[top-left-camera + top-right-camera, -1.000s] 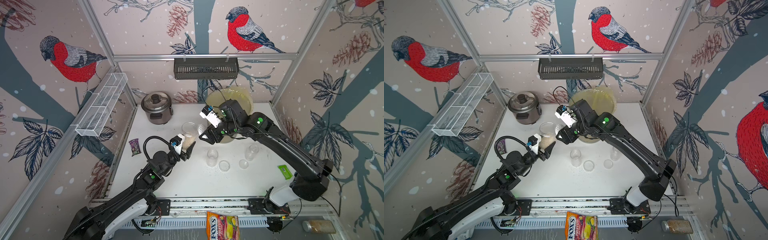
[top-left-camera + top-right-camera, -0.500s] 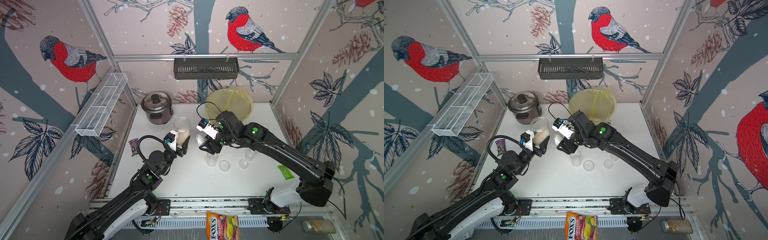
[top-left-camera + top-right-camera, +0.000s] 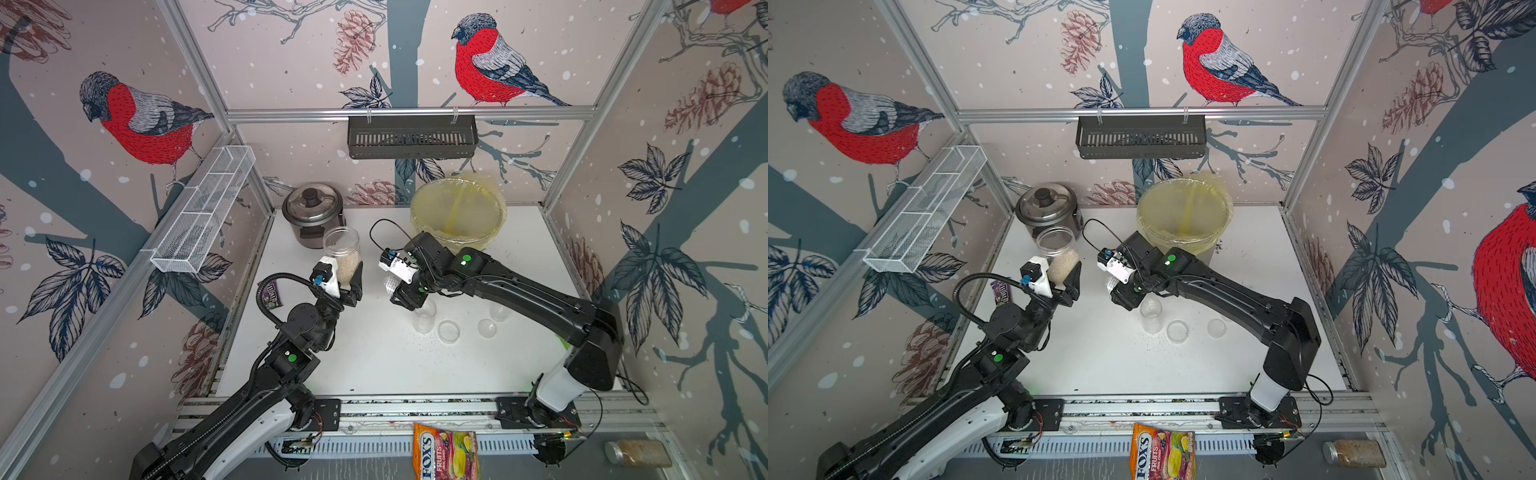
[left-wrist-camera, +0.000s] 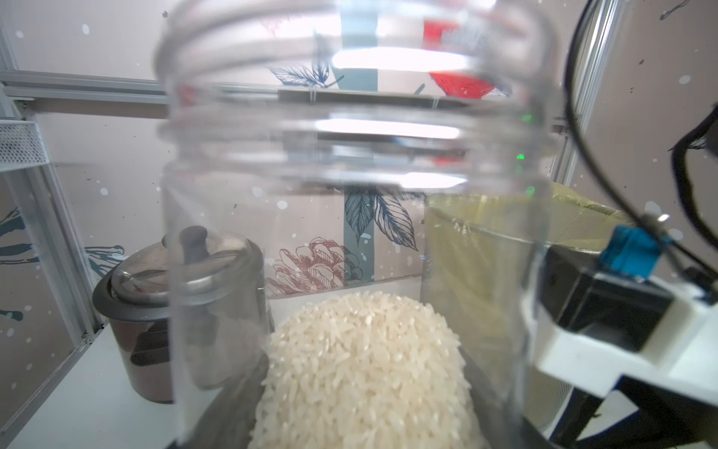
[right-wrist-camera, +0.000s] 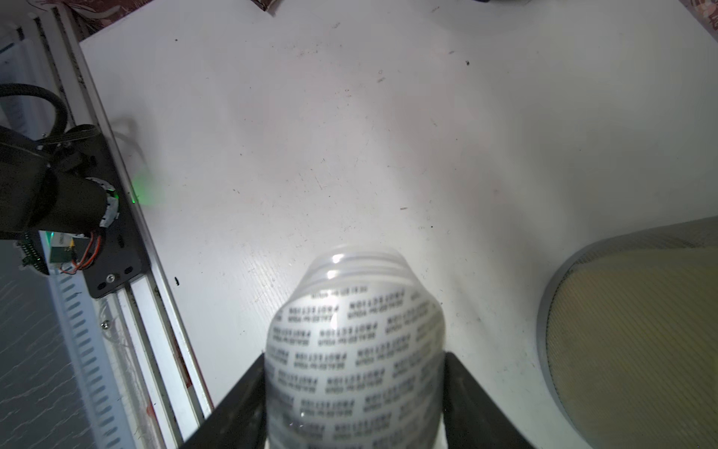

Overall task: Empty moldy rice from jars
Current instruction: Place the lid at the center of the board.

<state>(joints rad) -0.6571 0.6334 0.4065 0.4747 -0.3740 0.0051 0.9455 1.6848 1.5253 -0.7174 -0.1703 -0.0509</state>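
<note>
While the left jaws grip the wide jar [image 3: 343,253] by its lower end, holding it clear of the worktop [image 3: 374,365] just beside the rice cooker [image 3: 311,212], its mouth stands open and the moldy rice [image 4: 365,369] lies heaped at its base. The right jaws are clamped on the silver printed container [image 5: 355,350], just beside a narrow jar [image 3: 424,318] standing on the worktop, near the yellow-lined bin [image 3: 490,237].

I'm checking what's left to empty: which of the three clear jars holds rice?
The wide jar in the left claw: rice fills its lower part, while both narrow jars look empty.
</note>
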